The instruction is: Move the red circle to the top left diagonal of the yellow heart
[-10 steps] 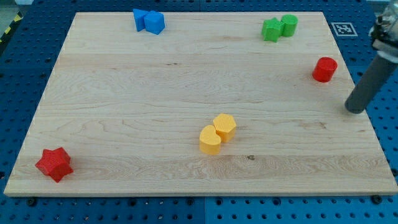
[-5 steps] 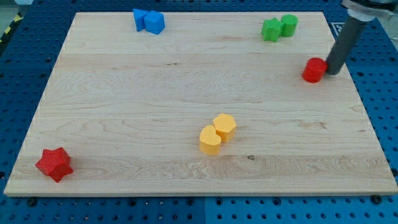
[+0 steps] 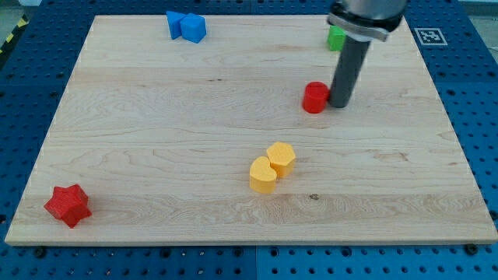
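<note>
The red circle (image 3: 314, 98) lies on the wooden board, right of centre in the upper half. My tip (image 3: 339, 103) touches its right side. The yellow heart (image 3: 262, 174) sits below centre, touching a yellow hexagon (image 3: 281, 157) at its upper right. The red circle is up and to the right of both yellow blocks.
Two blue blocks (image 3: 185, 26) sit together at the top edge, left of centre. A green block (image 3: 335, 37) shows at the top right, partly hidden by the arm. A red star (image 3: 68, 205) lies at the bottom left corner. The board's right edge (image 3: 450, 117) lies to the rod's right.
My tip came in from the right edge, met the red circle's right side and pushed it left across the board. The arm now hides part of the green blocks.
</note>
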Robot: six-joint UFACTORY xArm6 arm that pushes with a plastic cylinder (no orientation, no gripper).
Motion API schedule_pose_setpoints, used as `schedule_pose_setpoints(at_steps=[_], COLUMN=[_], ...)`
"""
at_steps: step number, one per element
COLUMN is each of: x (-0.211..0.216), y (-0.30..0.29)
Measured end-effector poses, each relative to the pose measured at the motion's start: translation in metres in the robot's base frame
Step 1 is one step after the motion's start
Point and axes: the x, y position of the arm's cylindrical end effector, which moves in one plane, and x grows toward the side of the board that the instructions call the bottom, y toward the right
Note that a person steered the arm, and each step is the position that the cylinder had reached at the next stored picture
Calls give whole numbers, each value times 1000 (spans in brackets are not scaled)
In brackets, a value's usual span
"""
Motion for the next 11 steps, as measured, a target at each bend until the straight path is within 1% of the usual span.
schedule_pose_setpoints(at_steps=[3,4,5,6,7,8,9,10,11], x=[0,-7,-10,-17,-56,-76,-67,-47,-49], y=[-137,-171,-193,-191,-189,-189,-189,-192,-217])
